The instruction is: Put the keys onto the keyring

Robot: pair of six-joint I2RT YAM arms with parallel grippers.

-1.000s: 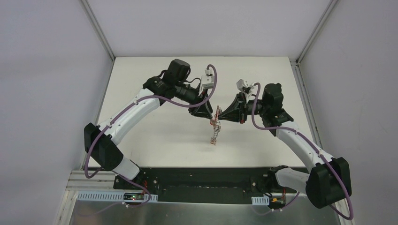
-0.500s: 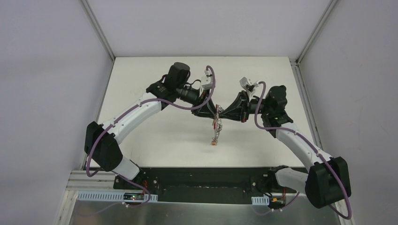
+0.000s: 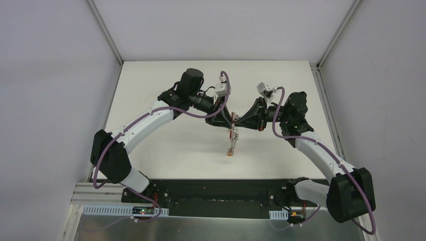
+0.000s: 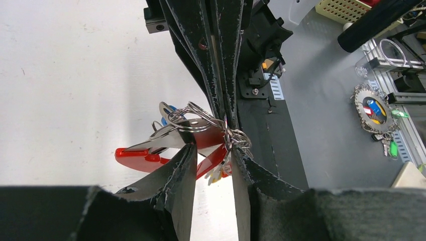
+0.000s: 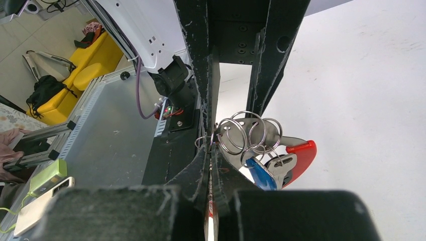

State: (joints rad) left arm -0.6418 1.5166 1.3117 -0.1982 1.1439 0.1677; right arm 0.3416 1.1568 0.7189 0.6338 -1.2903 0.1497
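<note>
The keyring (image 3: pixel 232 132) hangs in the air over the middle of the table, its tags dangling below. My right gripper (image 5: pixel 209 150) is shut on one of its small grey rings (image 5: pixel 246 131). The thick red band (image 5: pixel 304 155) curves off to the right, with a blue-headed key (image 5: pixel 259 173) and a silver key (image 5: pixel 282 163) on the rings. My left gripper (image 4: pixel 213 154) faces the right one with its jaws apart, one fingertip on each side of the bunch. The red band (image 4: pixel 143 156) and a silver blade (image 4: pixel 162 140) lie just beyond its tips. In the top view the left gripper (image 3: pixel 227 120) and right gripper (image 3: pixel 239 121) almost touch.
The white table (image 3: pixel 166 145) lies below, walled at the back and both sides. The black base rail (image 4: pixel 271 130) runs along its near edge. Off the table lies a round bunch of tagged things (image 4: pixel 374 106) on a grey surface.
My left gripper has moved right until it meets the right gripper at the keyring, and its jaws have narrowed around the bunch. The right gripper has kept its grip and shifted slightly.
</note>
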